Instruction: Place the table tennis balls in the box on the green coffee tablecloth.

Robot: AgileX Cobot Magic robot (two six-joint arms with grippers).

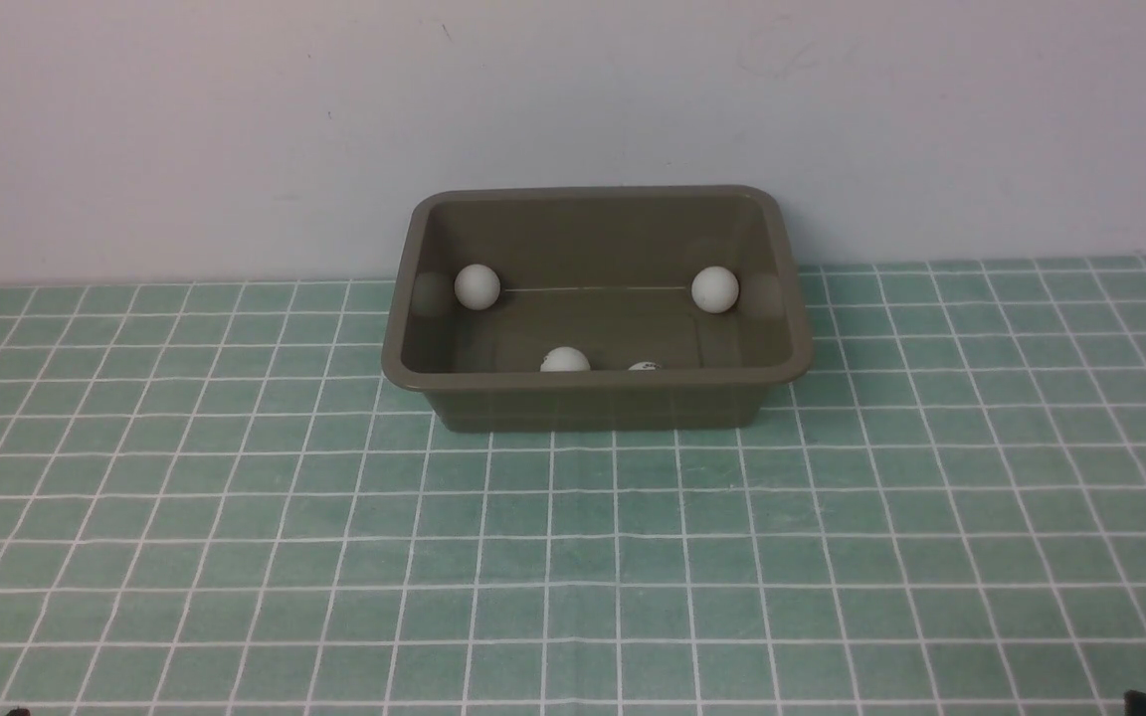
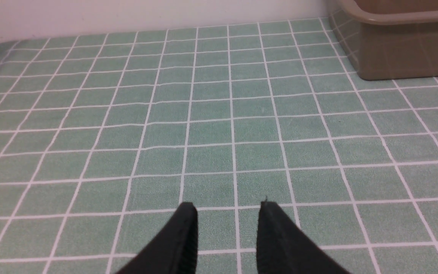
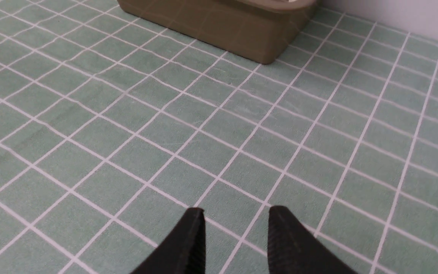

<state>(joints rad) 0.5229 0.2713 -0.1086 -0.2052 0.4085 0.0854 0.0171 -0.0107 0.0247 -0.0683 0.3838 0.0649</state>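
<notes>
The olive-brown box (image 1: pixel 595 380) stands on the green coffee tablecloth (image 1: pixel 573 567) against the back wall. Several table tennis balls lie inside it. One ball (image 1: pixel 477 286) rests at the left wall and another (image 1: pixel 714 289) at the right wall. Two more, (image 1: pixel 565 360) one of them with a dark mark (image 1: pixel 644 366), peek over the front rim. My left gripper (image 2: pixel 228 207) hovers low over bare cloth, its fingers slightly apart and empty, with the box (image 2: pixel 405 49) far ahead. My right gripper (image 3: pixel 236 213) is drawn in and empty, well short of the box (image 3: pixel 226 26).
A pale wall runs right behind the box. Checked cloth spreads out in front of the box and to both sides of it. Both arms stay almost wholly below the front view's bottom edge.
</notes>
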